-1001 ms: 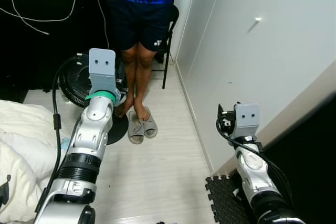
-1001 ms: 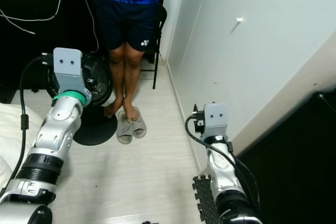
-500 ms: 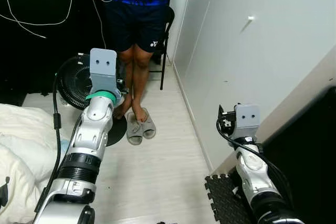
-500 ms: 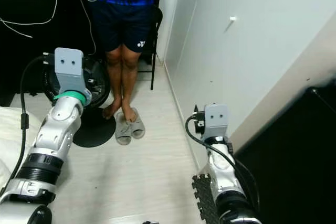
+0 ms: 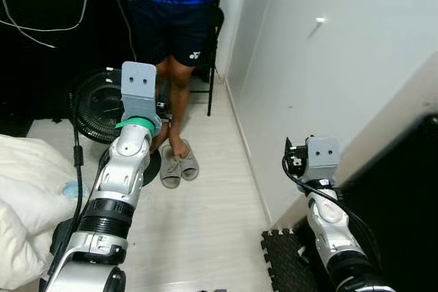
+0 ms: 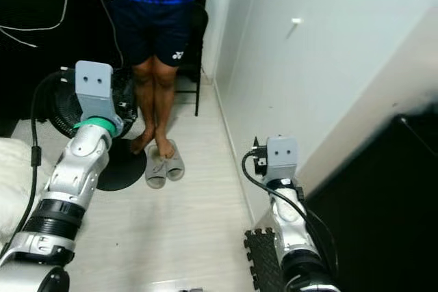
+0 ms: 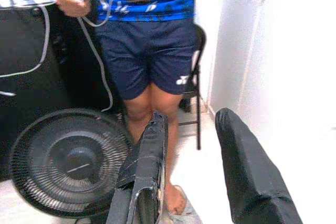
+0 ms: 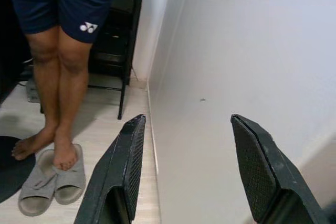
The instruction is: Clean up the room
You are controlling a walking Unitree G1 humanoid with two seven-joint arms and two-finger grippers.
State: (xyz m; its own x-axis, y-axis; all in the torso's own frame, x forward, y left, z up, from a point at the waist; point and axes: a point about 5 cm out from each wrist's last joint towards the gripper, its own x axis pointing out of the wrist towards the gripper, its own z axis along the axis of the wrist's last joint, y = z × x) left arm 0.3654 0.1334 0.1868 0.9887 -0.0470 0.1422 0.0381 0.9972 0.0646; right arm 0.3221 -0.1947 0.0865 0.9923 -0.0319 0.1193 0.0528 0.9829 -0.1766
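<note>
Pale floor strip (image 5: 205, 217) between wardrobe (image 5: 328, 66) and bedding (image 5: 24, 203). Ahead: person (image 5: 168, 25), slippers (image 5: 179, 167), fan (image 5: 99, 104), possibly a chair (image 5: 213, 39). Left gripper (image 7: 191, 177) raised, fingers apart, empty. Right gripper (image 8: 191, 177) likewise, beside wardrobe. Foam mat (image 5: 284, 261) at wardrobe corner.

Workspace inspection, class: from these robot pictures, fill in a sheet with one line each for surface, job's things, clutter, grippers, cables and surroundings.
Surface: pale wood-look floor, narrow strip between bed and wardrobe.
Job's things: grey slippers on the floor; a person's foot rests on one.
Clutter: white bedding at the robot's left; black foam mat by the wall.
Grippers: left gripper open, raised toward the person; right gripper open, beside the wardrobe, holding nothing.
Cables: white cables hanging over the dark desk; a cord runs from the device in the person's hand.
Surroundings: black floor fan, black folding chair, white wardrobe doors.
</note>
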